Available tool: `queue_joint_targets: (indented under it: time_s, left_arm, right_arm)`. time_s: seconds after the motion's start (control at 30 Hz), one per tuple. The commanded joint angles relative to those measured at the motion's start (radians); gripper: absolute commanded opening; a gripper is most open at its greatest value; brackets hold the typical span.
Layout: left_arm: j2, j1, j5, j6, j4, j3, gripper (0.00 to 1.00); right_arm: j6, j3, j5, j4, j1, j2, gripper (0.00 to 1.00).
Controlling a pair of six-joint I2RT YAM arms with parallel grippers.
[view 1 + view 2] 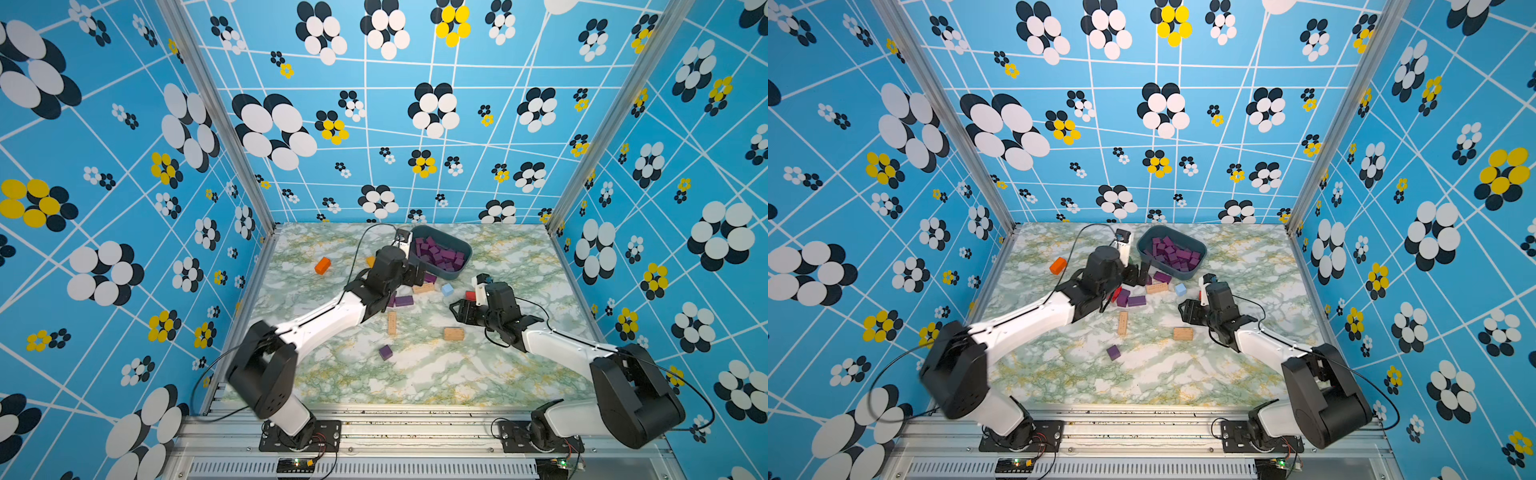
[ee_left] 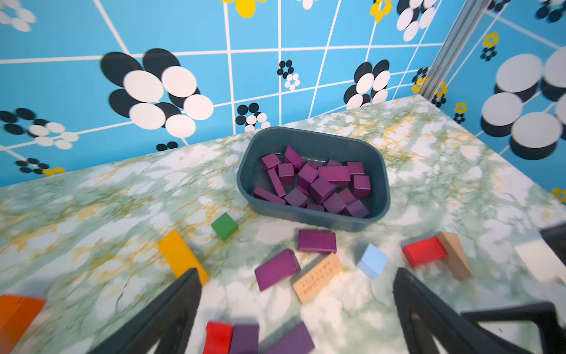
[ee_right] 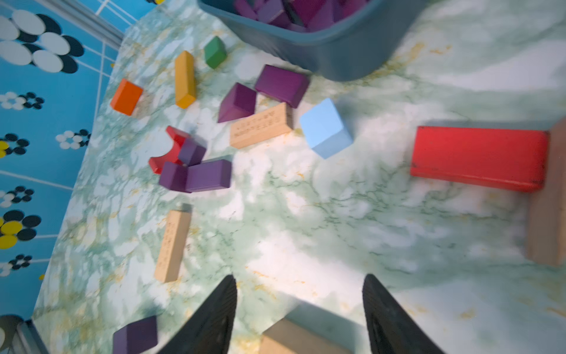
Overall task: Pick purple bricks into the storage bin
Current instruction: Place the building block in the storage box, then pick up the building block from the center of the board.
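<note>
Hovering before storage bin [image 2: 306,219], left gripper [image 2: 295,272] spread wide, empty. Part-open, right gripper [image 3: 298,279] hangs by tan block [image 3: 294,337].

In a top view your left arm [image 1: 332,307] hides whatever lies under it at centre frame; the yellow block [image 1: 370,261] shows only a sliver. In the right wrist view the frame edge cuts the bin [image 3: 330,52] and a tan block [image 3: 294,338]. In the left wrist view a brick [image 2: 288,340] and the orange block [image 2: 18,315] are blurred and cropped.

purple bricks [image 2: 320,190], teal-grey storage bin [image 2: 306,219], green-marbled table [image 2: 122,199]
</note>
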Motion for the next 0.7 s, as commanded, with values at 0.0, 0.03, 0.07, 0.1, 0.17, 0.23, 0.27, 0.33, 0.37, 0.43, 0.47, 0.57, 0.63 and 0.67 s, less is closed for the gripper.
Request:
queue_joint_targets:
  time_s: [0.0,0.03,0.07,0.1,0.17,0.23,0.27,0.33,0.37,0.43,0.47,0.57,0.63,0.67]
  left_arm:
    - [-0.210,0.026,-0.054,-0.022,0.028,-0.215,0.99]
    - [-0.287,0.038,-0.048,-0.034,0.007,-0.276,0.99]
    - [-0.357,0.053,-0.030,-0.038,-0.029,-0.324,0.99]
    - [-0.419,0.066,-0.013,-0.037,-0.067,-0.358,0.99]
    - [-0.542,0.098,-0.004,-0.039,-0.148,-0.426,1.00]
    - [-0.641,0.122,-0.005,-0.045,-0.181,-0.500,1.00]
    - [-0.694,0.132,-0.005,-0.055,-0.184,-0.541,0.99]
    - [-0.766,0.139,0.018,-0.063,-0.167,-0.619,0.99]
    - [-0.795,0.140,0.036,-0.063,-0.153,-0.658,0.99]
    - [-0.826,0.142,0.061,-0.059,-0.105,-0.729,0.99]
    - [-0.835,0.141,0.073,-0.052,-0.078,-0.763,0.99]
    - [-0.840,0.142,0.093,-0.024,-0.015,-0.826,1.00]
    - [-0.839,0.142,0.103,-0.020,0.018,-0.854,0.99]
    - [-0.841,0.142,0.109,-0.020,0.043,-0.869,0.99]
  right_arm:
    - [-0.120,0.023,0.091,-0.034,0.065,-0.068,0.68]
    - [-0.144,0.030,0.119,-0.033,0.089,-0.074,0.68]
    - [-0.168,0.047,0.146,-0.048,0.115,-0.072,0.68]
    - [-0.190,0.068,0.162,-0.071,0.140,-0.066,0.68]
    - [-0.225,0.130,0.198,-0.129,0.189,-0.032,0.68]
    - [-0.229,0.163,0.218,-0.144,0.228,0.003,0.68]
    - [-0.215,0.168,0.211,-0.124,0.240,0.020,0.68]
    - [-0.181,0.148,0.190,-0.059,0.258,0.047,0.68]
    - [-0.168,0.140,0.192,-0.031,0.270,0.062,0.68]
    - [-0.152,0.154,0.224,-0.032,0.301,0.099,0.68]
    - [-0.142,0.166,0.241,-0.046,0.321,0.117,0.68]
    - [-0.107,0.188,0.250,-0.058,0.362,0.158,0.68]
    - [-0.090,0.199,0.258,-0.068,0.384,0.175,0.68]
    - [-0.085,0.211,0.269,-0.081,0.397,0.183,0.68]
